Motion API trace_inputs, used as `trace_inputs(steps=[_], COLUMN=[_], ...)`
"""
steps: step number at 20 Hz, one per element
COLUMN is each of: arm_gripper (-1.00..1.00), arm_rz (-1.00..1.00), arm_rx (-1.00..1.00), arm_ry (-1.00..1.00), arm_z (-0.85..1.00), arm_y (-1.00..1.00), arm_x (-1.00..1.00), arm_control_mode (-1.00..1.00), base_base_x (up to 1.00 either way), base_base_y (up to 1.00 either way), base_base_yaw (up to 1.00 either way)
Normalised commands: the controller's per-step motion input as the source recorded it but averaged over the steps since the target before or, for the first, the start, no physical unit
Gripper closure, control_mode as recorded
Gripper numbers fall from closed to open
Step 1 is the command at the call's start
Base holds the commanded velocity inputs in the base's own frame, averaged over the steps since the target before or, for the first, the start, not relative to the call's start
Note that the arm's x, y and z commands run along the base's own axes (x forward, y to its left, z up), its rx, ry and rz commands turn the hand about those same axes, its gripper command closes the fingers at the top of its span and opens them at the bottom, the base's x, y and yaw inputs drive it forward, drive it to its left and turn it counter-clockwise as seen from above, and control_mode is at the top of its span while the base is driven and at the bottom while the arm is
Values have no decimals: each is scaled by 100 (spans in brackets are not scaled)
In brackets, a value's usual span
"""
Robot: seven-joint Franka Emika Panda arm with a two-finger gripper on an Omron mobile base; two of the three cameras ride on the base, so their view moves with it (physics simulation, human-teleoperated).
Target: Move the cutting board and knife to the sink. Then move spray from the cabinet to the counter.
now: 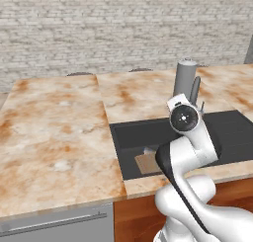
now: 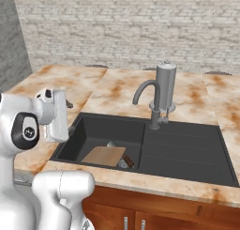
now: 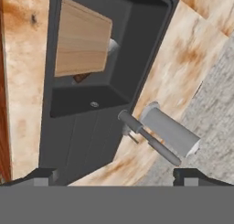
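Light-wood cutting board (image 2: 104, 156) lies in the dark sink (image 2: 187, 154) basin, over the knife (image 2: 125, 161) (handle peeking out); gripper (image 3: 114, 175) spread wide, empty.

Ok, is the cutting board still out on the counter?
No, the cutting board lies down inside the dark sink basin, with the knife partly tucked under its edge.

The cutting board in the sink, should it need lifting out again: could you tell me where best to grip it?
Grip the cutting board by its raised long edge, descending from above. It lies tilted over the knife in the sink basin, leaving that edge clear.
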Motion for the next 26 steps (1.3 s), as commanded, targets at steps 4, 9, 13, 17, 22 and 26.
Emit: trace_inputs(steps=[4,9,13,17,22,26], arm_gripper=[-100,-100,-100,-100,-100,-100], arm_rz=[0,-4,-3,-5,-1,1], arm_rx=[-8,-1,29,39,59,92], arm_ry=[-5,-37,-61,-51,-38,-27], arm_z=[38,24,22,36,16,-10], arm_y=[-12,17,36,26,4,-1], arm_x=[-51,-26,0,0,0,-28], arm_control_mode=[-100,-100,-100,-100,-100,-100], base_base_x=[0,0,0,0,0,0], base_base_y=[0,0,0,0,0,0], base_base_yaw=[0,0,0,0,0,0])
